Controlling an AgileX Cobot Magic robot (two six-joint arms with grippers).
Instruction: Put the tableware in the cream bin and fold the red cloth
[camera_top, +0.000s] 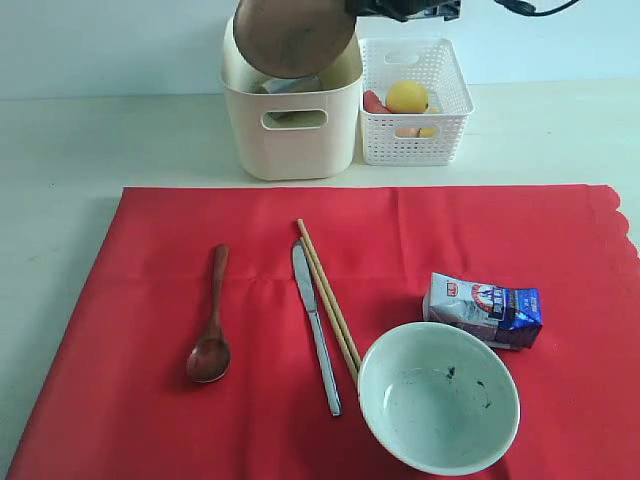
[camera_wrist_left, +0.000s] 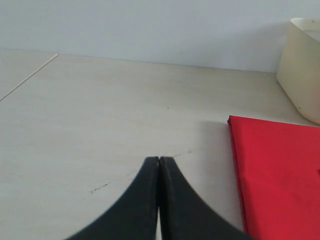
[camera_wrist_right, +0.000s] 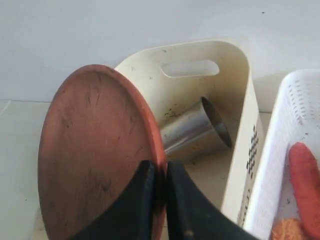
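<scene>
My right gripper (camera_wrist_right: 160, 172) is shut on the rim of the round brown plate (camera_wrist_right: 95, 150), held tilted over the cream bin (camera_top: 292, 135). In the right wrist view a steel cup (camera_wrist_right: 192, 127) lies on its side inside the cream bin (camera_wrist_right: 235, 70). On the red cloth (camera_top: 130, 300) lie a wooden spoon (camera_top: 211, 320), a steel knife (camera_top: 315, 325), wooden chopsticks (camera_top: 328, 298) and a pale bowl (camera_top: 438, 410). My left gripper (camera_wrist_left: 159, 161) is shut on nothing, high over bare table beside the red cloth (camera_wrist_left: 280, 175) and the cream bin (camera_wrist_left: 302, 65).
A white lattice basket (camera_top: 413, 145) right of the bin holds an orange (camera_top: 407, 97) and other food. A milk carton (camera_top: 485, 310) lies on the cloth behind the bowl. The pale table (camera_top: 60, 170) surrounds the cloth; a wall runs behind.
</scene>
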